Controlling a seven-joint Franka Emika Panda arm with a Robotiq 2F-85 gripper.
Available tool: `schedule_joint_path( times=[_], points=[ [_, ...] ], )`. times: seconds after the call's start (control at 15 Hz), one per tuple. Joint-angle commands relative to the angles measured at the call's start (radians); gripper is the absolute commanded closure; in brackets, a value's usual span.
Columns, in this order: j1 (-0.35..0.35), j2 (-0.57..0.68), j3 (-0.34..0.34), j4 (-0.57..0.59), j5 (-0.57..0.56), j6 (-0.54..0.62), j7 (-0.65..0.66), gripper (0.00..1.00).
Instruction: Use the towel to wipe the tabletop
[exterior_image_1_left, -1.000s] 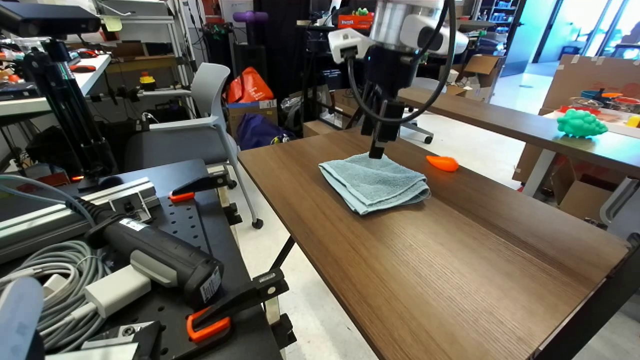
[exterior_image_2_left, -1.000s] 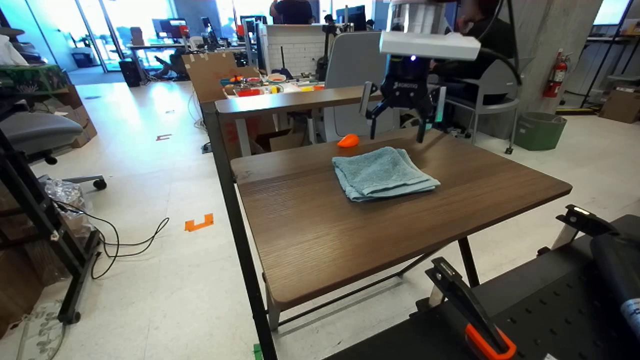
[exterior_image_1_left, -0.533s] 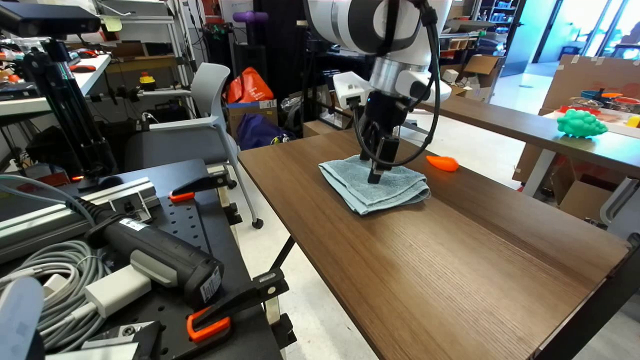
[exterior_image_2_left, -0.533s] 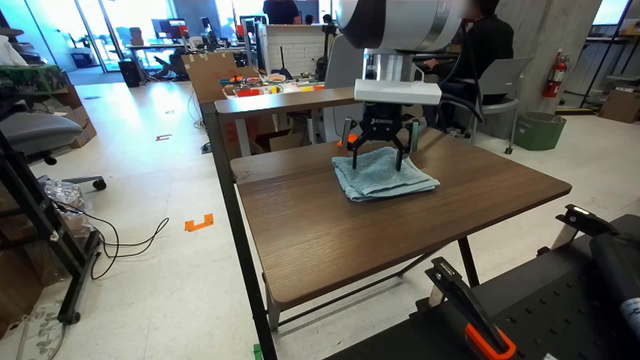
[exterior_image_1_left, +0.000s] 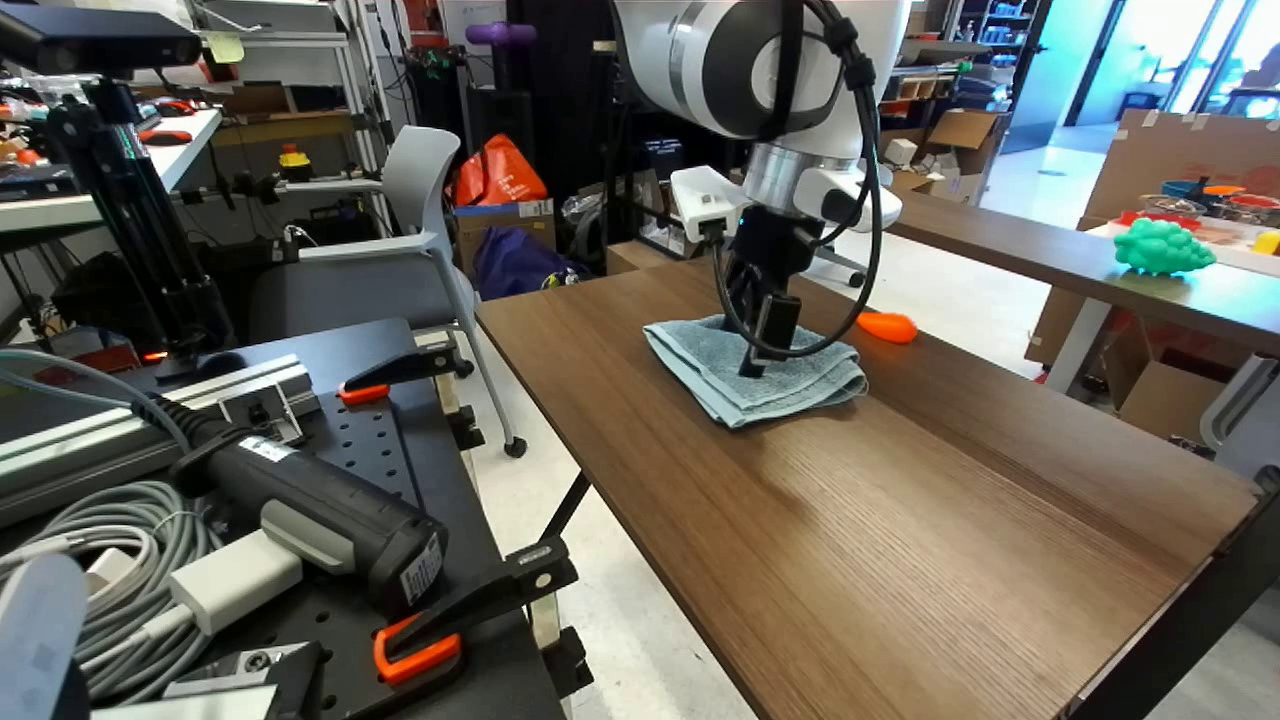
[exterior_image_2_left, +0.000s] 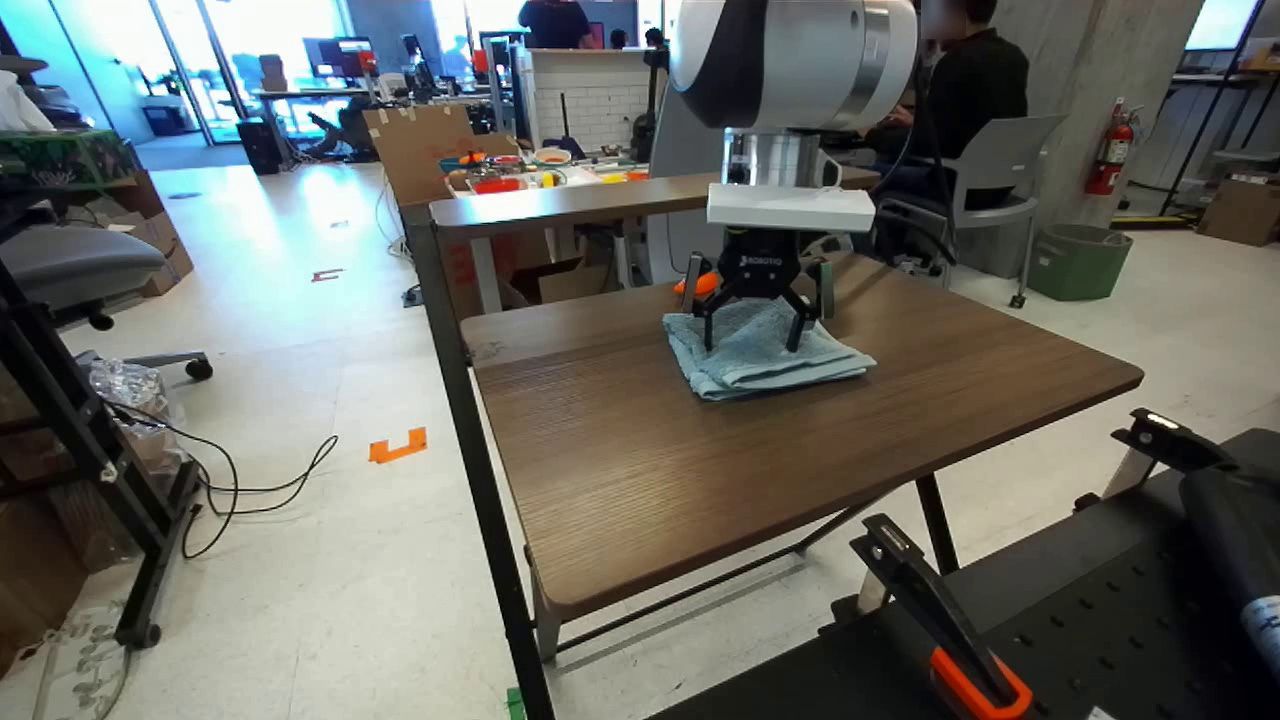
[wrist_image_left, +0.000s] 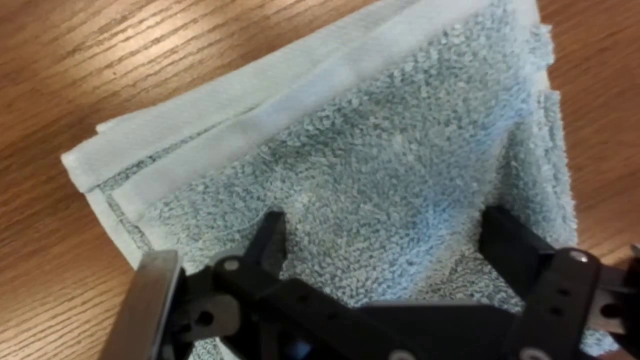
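1. The blue-green towel (exterior_image_2_left: 750, 370) is lying folded in layers on the wooden bench (exterior_image_2_left: 640, 470), near its middle, inside every edge and well apart from the corners.
2. The gripper (exterior_image_2_left: 751, 347) is pointing down onto the towel, released, its two fingers (exterior_image_2_left: 797, 331) standing wide apart.
3. In the wrist view the fingertips (wrist_image_left: 507, 240) are appearing to touch the towel's looped upper face, and cloth is spanning the gap between them.
4. The robot arm (exterior_image_2_left: 810, 65) is hanging over the bench, a black cable (exterior_image_1_left: 858, 70) looping beside the gripper in an exterior view.
5. An orange pointed object (exterior_image_1_left: 890, 327) is resting just inside a long edge, apart from the towel.
6. A black post (exterior_image_2_left: 468, 410) is standing just beside a short edge.
7. A black perforated table (exterior_image_2_left: 1060, 600) is standing alongside the opposite long edge, orange-handled clamps (exterior_image_1_left: 488, 594) sitting on its rim.
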Motion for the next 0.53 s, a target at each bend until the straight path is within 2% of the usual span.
schedule_joint_path(
  times=[0.0, 0.47],
  points=[
    [-0.017, 0.018, -0.010, 0.030, 0.020, -0.035, 0.003, 0.00],
    [-0.103, 0.097, -0.037, 0.139, 0.068, -0.145, 0.036, 0.00]
  ],
)
